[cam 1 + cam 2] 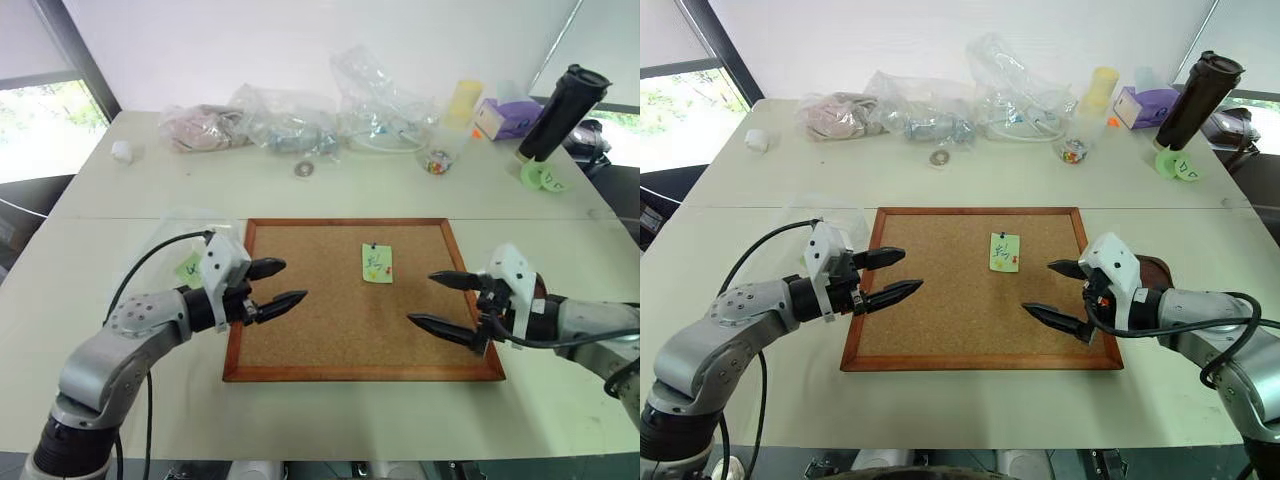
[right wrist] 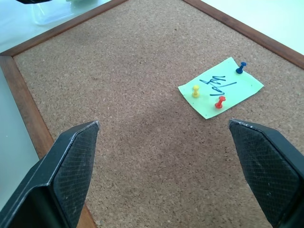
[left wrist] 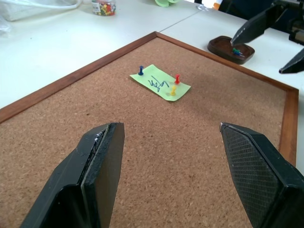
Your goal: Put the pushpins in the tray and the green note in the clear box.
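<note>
The green note (image 1: 377,263) lies on the cork board, right of its middle, held by a blue pushpin (image 3: 141,71), a red one (image 3: 177,78) and a yellow one (image 3: 173,90). The dark reddish-brown tray (image 3: 231,49) sits just off the board's right edge, with a few coloured pins in it. The clear box (image 1: 820,215) rests off the board's left edge. My left gripper (image 1: 293,280) hovers open over the board's left part, pointing toward the note. Over the right part, my right gripper (image 1: 421,297) is open, in front of the tray. Both are empty.
The wood-framed cork board (image 1: 300,372) fills the table's near middle. Wrinkly plastic bags (image 1: 290,120), a small jar of pins (image 1: 436,160), a purple box (image 1: 505,117), a black bottle (image 1: 562,110) and a round green paper (image 1: 545,178) line the back.
</note>
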